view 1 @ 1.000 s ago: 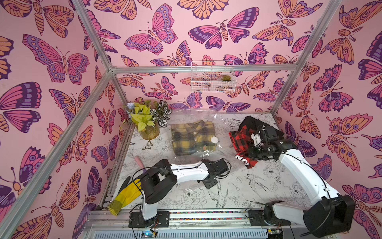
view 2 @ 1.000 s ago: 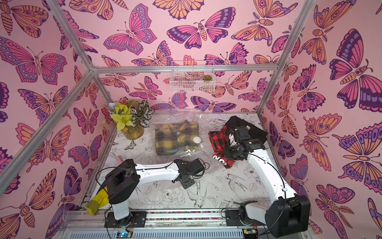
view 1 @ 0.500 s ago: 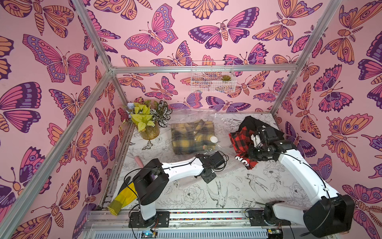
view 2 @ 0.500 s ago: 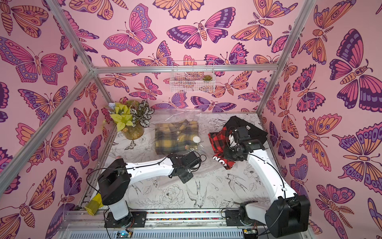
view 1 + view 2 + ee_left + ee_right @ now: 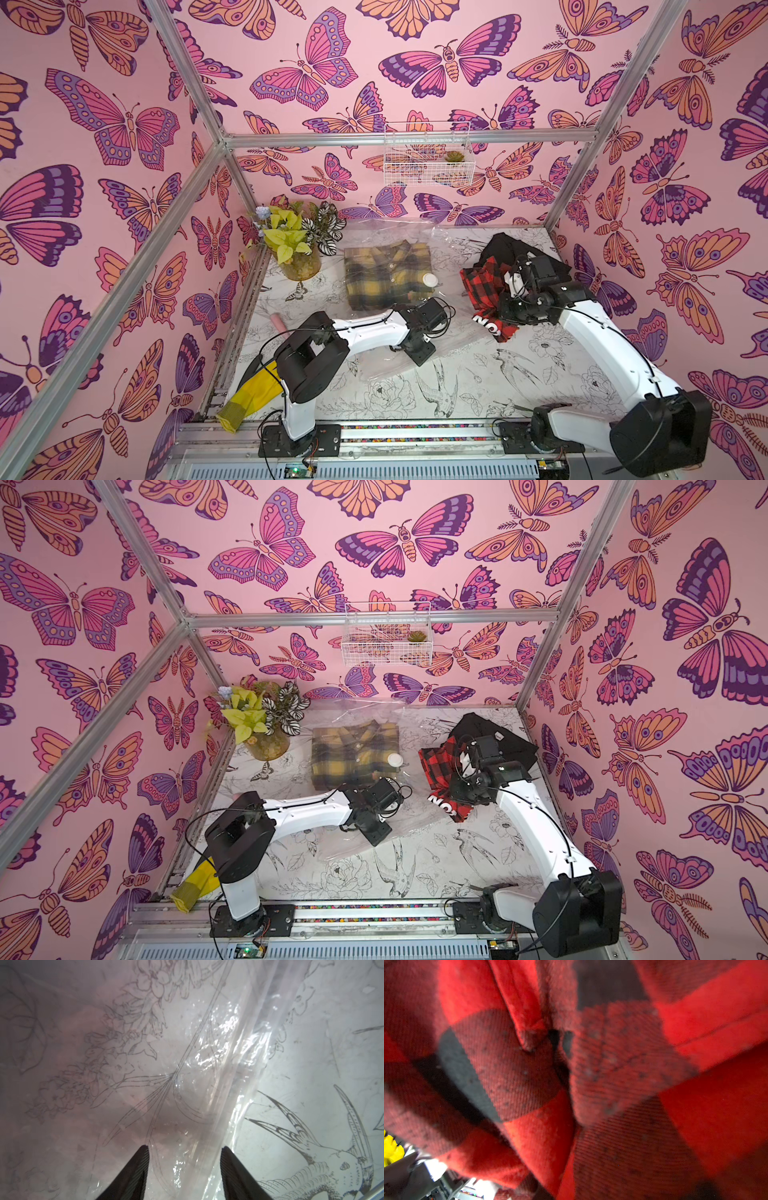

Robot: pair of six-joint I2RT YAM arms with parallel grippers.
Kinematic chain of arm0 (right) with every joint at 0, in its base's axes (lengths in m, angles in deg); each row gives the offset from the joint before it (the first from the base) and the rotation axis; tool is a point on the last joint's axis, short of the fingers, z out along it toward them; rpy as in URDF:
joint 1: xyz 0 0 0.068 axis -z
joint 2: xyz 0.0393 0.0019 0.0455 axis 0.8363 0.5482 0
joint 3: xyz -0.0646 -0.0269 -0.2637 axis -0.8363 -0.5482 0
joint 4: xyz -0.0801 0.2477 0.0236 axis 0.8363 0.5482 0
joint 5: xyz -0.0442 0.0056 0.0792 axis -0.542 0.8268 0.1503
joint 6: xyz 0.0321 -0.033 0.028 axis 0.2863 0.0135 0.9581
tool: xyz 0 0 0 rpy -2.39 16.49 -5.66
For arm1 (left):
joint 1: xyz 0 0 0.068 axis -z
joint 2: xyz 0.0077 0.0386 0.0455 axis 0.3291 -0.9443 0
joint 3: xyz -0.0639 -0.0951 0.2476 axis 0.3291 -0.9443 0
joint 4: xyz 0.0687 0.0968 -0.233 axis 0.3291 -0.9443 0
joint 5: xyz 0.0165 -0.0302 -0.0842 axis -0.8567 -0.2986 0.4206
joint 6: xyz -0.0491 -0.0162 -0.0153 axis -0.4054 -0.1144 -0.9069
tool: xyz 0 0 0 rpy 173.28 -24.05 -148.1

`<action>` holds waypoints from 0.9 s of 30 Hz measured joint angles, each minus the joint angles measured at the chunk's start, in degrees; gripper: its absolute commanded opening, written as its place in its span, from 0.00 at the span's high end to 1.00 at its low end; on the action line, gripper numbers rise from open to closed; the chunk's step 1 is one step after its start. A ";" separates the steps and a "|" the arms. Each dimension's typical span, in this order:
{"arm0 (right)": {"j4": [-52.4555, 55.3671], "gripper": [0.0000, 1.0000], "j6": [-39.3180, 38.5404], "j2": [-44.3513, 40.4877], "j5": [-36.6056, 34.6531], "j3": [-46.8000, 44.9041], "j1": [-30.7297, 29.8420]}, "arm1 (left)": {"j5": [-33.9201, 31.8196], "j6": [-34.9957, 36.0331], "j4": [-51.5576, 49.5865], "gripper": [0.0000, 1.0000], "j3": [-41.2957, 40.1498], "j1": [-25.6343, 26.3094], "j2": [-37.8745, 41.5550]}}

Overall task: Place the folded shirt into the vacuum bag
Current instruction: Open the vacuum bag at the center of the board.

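Left tool (image 5: 185, 1147): hovering spread astride bag (image 5: 228, 1053) film, probably preparing to open it.
Right tool (image 5: 510, 282): sitting buried in red shirt (image 5: 529, 1084); grip untellable.

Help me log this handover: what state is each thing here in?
vacuum bag: lying flat, crinkled.
yellow plaid shirt: folded, under the bag's clear film.
red plaid shirt: bunched, held, outside the bag.
left gripper: jaws open above the bag.
right gripper: jaws shut on the red plaid shirt.
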 measured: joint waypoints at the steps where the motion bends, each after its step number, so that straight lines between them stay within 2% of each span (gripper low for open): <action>1: -0.02 1.00 0.00 0.00 -0.02 0.00 0.00 | 0.48 0.26 0.09 0.32 -0.15 0.13 0.00; 4: -0.04 1.00 0.00 0.00 -0.13 0.00 0.00 | 1.64 0.79 0.48 0.31 -0.37 1.16 0.02; 7: -0.07 1.00 0.00 0.00 -0.13 -0.02 0.00 | 1.68 1.33 1.03 0.33 -0.42 2.21 -0.04; 18: -0.04 1.00 0.00 0.04 -0.20 -0.39 0.00 | -0.07 1.86 1.27 0.64 -0.37 0.04 -0.66; 23: -0.04 1.00 0.00 0.09 -0.17 -0.76 0.00 | 0.02 1.55 1.27 0.61 -0.28 -0.55 -0.66; 27: -0.07 1.00 0.00 0.13 -0.17 -0.76 0.00 | 0.15 1.01 1.29 0.63 -0.28 -0.55 -0.66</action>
